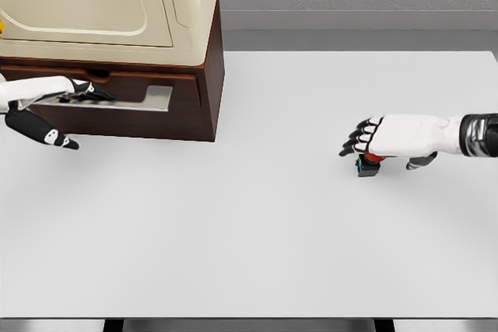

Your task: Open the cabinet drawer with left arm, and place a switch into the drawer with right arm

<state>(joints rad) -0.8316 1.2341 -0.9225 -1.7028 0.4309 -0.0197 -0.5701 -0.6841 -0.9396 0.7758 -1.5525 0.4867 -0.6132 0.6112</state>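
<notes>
- Altogether, one cabinet [117, 36], one drawer [117, 110], one switch [369, 163] and two robot hands show on the white table [257, 223].
- The cabinet stands at the table's far left corner, cream on top, with a dark brown drawer front below carrying a silver handle [128, 100].
- The left robot hand [66, 103] lies at that handle, dark fingers over its left part and thumb hanging below; whether it grips is unclear.
- The right robot hand [372, 139] hovers near the table's right edge, fingers loosely extended leftward, holding nothing.
- The switch, dark with a red part, sits on the table directly beneath the right hand's fingers, partly hidden by them.
</notes>
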